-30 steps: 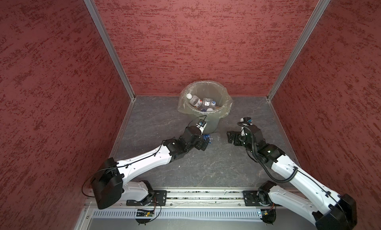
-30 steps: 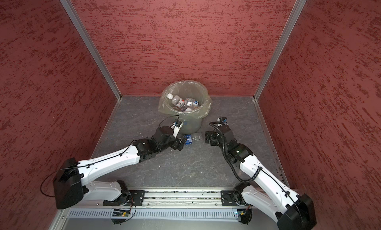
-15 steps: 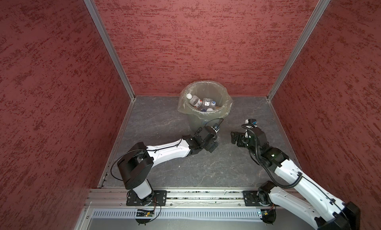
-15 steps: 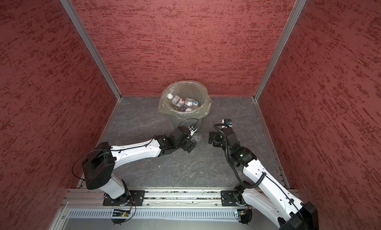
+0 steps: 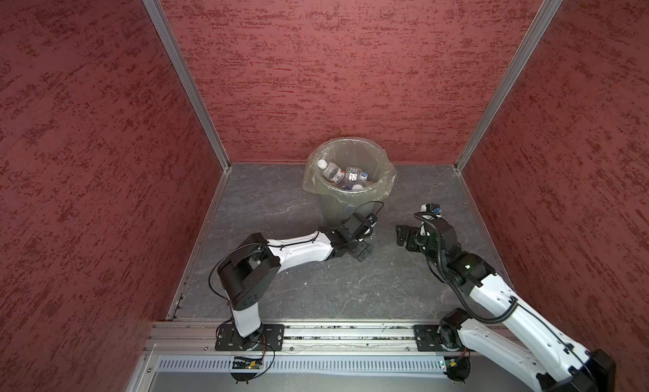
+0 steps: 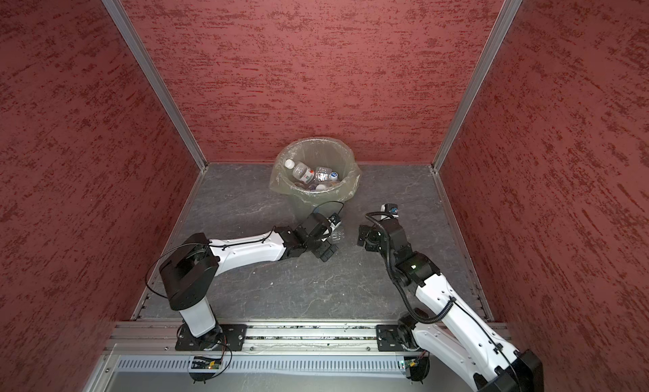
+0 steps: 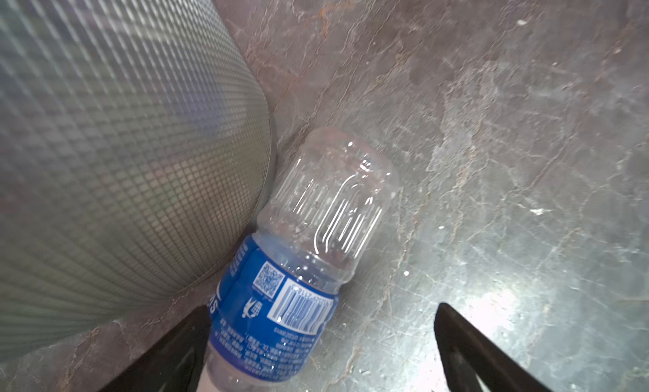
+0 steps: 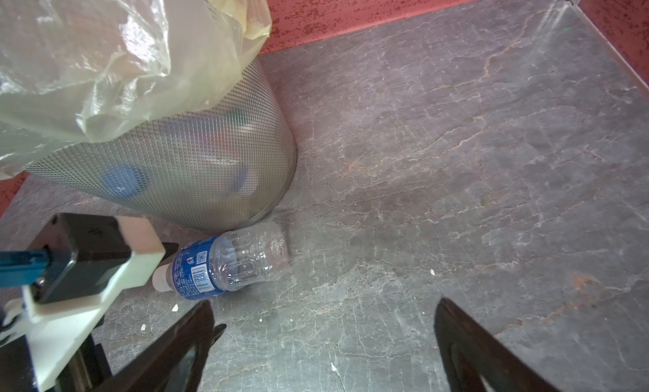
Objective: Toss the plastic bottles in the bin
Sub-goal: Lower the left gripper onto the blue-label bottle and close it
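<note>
A clear bottle (image 8: pixel 231 263) with blue label and white cap is laid on its side, touching the foot of the bag-lined wire-mesh bin (image 6: pixel 302 207), at its 5 o'clock in a top view; several more bottles (image 5: pixel 346 176) are heaped inside

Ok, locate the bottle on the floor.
The bottle lies on its side against the bin's base, centre of a top view, cap end inside the open left end effector.

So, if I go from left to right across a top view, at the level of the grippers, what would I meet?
Left red wall → left arm's big black joint → left gripper → right gripper → right red wall. The blue-labelled bottle and the bin overlap the left gripper, so I leave them out.
</note>
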